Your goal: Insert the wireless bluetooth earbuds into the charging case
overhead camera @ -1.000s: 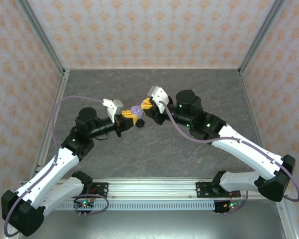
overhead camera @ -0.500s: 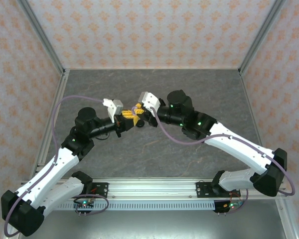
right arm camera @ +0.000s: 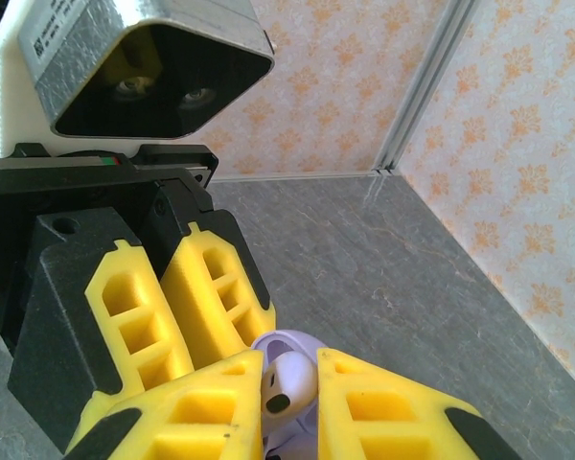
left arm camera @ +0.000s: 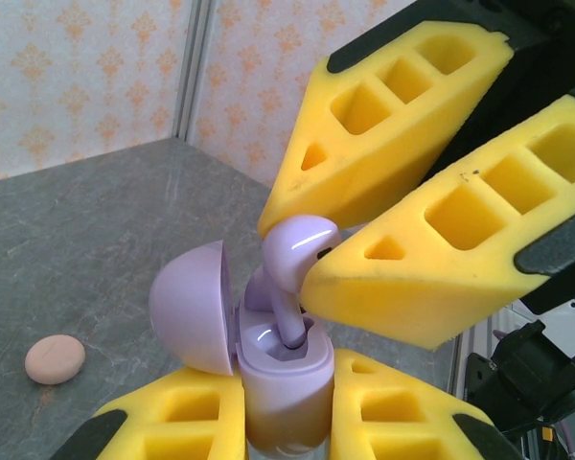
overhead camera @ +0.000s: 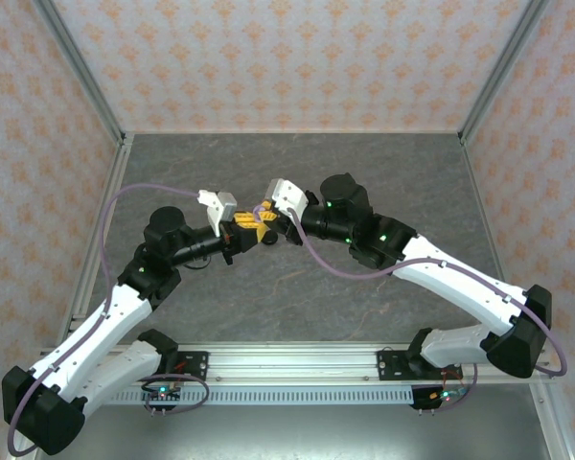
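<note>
Small print on the camera label (right arm camera: 77, 43) cannot be read. Over a dark grey, stone-patterned table (overhead camera: 383, 172), walled in orange-motif wallpaper (overhead camera: 287, 57), the open lavender charging case (left arm camera: 280, 374) is clamped in the closed left gripper (left arm camera: 283, 407). A lavender earbud (left arm camera: 297, 251), pinched in the closed right gripper (left arm camera: 289, 247), is set stem-down into the case's well.

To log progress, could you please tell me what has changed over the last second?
The right end effector, shut on a lavender earbud, swung left to the open case; the earbud's stem now reaches into a slot. The left end effector stayed where it was, gripping the case.
</note>
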You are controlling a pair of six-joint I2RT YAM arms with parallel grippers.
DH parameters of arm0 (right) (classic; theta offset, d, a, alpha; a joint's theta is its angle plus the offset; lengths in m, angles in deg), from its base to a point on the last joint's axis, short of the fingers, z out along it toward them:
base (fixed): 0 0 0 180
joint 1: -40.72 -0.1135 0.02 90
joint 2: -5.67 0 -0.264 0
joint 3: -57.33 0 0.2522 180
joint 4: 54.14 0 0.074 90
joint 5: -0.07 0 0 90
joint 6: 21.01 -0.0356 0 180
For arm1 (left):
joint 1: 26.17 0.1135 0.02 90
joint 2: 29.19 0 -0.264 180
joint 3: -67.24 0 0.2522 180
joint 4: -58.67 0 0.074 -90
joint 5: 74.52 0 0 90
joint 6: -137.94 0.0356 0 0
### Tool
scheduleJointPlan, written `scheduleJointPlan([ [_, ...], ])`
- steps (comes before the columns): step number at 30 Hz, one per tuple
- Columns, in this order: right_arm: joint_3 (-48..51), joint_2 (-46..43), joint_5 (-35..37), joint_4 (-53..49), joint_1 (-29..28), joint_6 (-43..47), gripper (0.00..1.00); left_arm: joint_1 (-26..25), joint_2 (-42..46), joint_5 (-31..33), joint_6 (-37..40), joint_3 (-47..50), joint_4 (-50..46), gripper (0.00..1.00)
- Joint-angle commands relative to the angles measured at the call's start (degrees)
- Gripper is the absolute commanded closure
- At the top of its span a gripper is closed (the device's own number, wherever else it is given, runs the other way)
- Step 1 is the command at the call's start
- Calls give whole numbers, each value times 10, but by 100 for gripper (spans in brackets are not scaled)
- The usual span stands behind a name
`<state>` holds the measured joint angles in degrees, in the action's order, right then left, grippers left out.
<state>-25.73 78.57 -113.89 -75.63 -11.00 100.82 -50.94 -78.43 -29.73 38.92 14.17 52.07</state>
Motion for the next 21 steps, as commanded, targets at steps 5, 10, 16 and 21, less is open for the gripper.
scheduleJointPlan([
  [5, 7, -12, -18, -22, -4, -2, 82, -3, 12, -2, 0, -17, 23, 100],
  [10, 1, -12, -32, -36, -4, -12, 77, -4, 12, -1, 0, -15, 25, 100],
  [16, -18, -9, -44, -38, 2, -29, 63, -4, 12, -1, -3, -9, 35, 100],
  [21, -49, -9, -59, -37, 20, -71, 52, -4, 11, 1, -6, -4, 43, 100],
])
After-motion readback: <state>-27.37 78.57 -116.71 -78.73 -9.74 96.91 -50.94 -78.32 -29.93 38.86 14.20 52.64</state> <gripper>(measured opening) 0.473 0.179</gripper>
